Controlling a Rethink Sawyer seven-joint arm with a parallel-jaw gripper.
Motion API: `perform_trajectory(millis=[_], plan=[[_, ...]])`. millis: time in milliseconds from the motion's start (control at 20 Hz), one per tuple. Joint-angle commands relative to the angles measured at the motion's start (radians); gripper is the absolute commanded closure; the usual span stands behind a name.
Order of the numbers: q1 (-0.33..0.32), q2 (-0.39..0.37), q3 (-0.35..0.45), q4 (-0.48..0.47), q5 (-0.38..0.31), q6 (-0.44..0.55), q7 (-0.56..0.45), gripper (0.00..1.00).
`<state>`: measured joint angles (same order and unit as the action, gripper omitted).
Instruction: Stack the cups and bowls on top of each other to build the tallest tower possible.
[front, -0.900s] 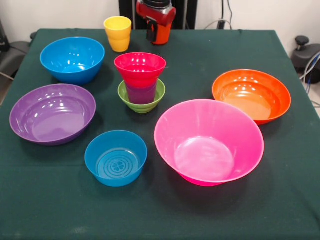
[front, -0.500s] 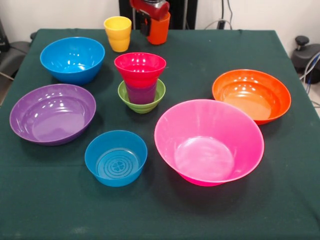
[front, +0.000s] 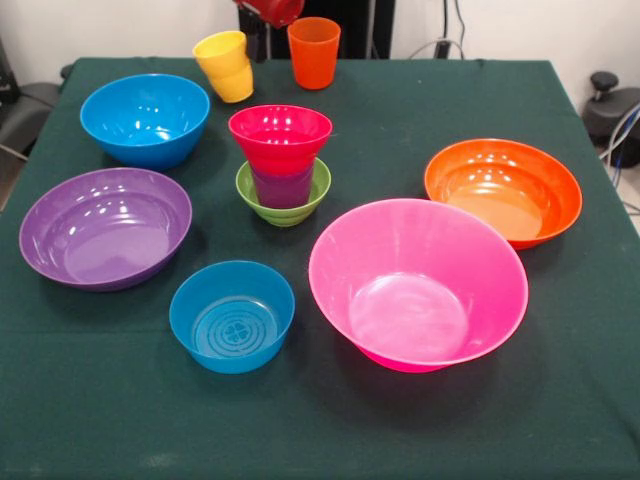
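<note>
At far table edge: yellow cup (front: 227, 66) tilting beside gripper (front: 268, 10), grip state indiscernible; risking toppling if nudged; orange cup (front: 313, 51) standing near; tower (front: 281, 163) awaiting both

A: Centre of the table (front: 420, 110): a green bowl (front: 283, 200) with a purple cup (front: 282, 186) standing in it, and a red bowl (front: 280, 136) seated on that cup.

B: Far edge?

A: A yellow cup (front: 228, 66), tilted, leaning toward the left. An orange cup (front: 314, 52) stands upright just beside it, apart. The red gripper (front: 268, 10) shows at the top edge between them; its fingers cannot be made out.

B: The loose bowls?

A: On the left, a blue bowl (front: 145, 118) and a purple bowl (front: 105, 226). Nearer the front, a small blue bowl (front: 232, 315). Right side, a large pink bowl (front: 417, 283) and an orange bowl (front: 503, 190).
</note>
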<state>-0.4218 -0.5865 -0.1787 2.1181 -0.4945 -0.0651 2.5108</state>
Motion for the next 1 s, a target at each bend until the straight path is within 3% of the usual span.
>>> perform_trajectory(millis=[50,1000], plan=[[0.016,-0.009,0.092,-0.048,0.055,0.070,0.059,1.00],[0.022,-0.041,0.110,-0.003,0.097,0.068,0.078,1.00]])
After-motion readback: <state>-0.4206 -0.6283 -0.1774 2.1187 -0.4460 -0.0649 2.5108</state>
